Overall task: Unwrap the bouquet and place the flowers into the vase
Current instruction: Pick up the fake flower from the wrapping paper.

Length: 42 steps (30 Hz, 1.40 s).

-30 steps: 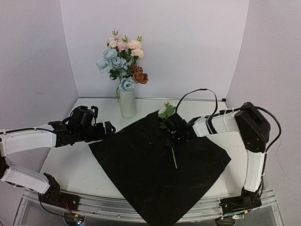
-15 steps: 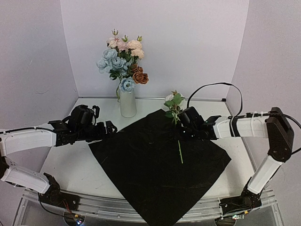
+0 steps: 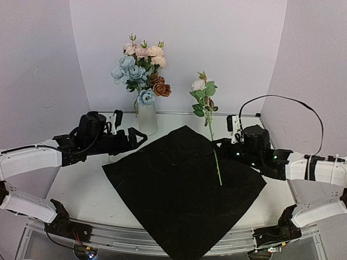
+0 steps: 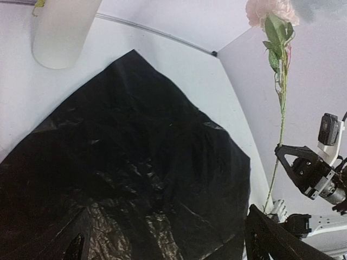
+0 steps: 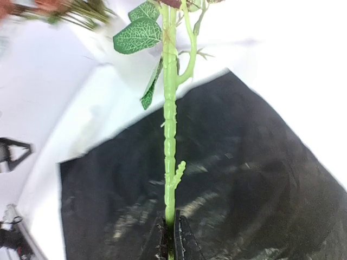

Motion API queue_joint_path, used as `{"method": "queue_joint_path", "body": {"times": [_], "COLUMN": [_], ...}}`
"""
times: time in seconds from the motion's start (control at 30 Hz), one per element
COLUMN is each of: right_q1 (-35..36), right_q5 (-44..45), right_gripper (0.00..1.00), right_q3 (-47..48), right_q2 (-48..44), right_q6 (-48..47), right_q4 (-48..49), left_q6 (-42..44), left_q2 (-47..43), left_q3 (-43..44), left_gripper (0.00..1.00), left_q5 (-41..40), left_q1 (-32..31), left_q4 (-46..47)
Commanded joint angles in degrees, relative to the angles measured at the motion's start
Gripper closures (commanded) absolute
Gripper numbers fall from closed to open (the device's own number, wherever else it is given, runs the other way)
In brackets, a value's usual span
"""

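— Black sheet [image 3: 179, 189] lies spread flat on the surface [image 3: 81, 189], and one flower [image 3: 199, 85] stands nearly upright above its far right edge. What holds it?

— The right fingers [image 5: 181, 244] are pinched together on the green stem [image 3: 215, 157]. They grip it low down, so most of the length and the white bloom sit above the grip. A short tail hangs below, over the sheet.

— So it is top-heavy. Could it swing?

— That is the likeliest trouble. A thin, knobbly stem in a narrow pinch may pivot sideways in a quick move, and then the tail would not point down into the vase [image 3: 147, 118].

— Where is the vase?

— At the back left, well apart from the flower. It is crowded with a bunch [image 3: 142, 67] of pink, blue and rust blooms. Its mouth is hard to make out among the stems, so the free gap is probably small. The tail could catch a leaf or the rim and tip the tall, slim vase.

— And the other arm?

— The left fingers [image 4: 268, 241] stand wide apart and hold nothing, just beside the vase near the sheet's left corner. They sit close to the likely path, so the two arms could clash.
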Motion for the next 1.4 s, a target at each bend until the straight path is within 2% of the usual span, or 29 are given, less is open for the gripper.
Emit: {"method": "queue_joint_path", "body": {"times": [0.0,0.17,0.47,0.6,0.87,1.37], "right_q1": [-0.2,-0.1,-0.1,0.0,0.6,0.9], "right_q5": [-9.3,-17.3,-29.2,-31.4,-34.0,-36.5], "right_gripper": [1.0,1.0,1.0,1.0,1.0,1.0], "right_q3": [-2.0,-1.5,2.8,3.9,5.6,6.8], "right_q2": [-7.5,-10.8,-7.8,-6.1,-4.6,-2.6], "right_q6": [-6.7,-8.2,-6.8,-6.0,-5.2,-4.9], "right_q4": [10.4,13.2,16.4,18.4,21.0,22.2], "left_q6": [-0.6,-0.6,2.0,4.9,6.1,7.0], "left_q2": [-3.6,-4.1,0.3,4.4,10.2,14.1], "left_q3": [2.9,5.1,15.8,21.2,27.4,31.4], "left_gripper": [0.02,0.05,0.09,0.23,0.38,0.45], "left_q5": [7.1,9.9,6.4,8.8,9.4,8.3], "left_q1": [-0.9,-3.0,-10.5,-13.0,-14.3,-14.3], "left_q4": [9.3,12.1,13.0,14.0,14.8,17.8]}}
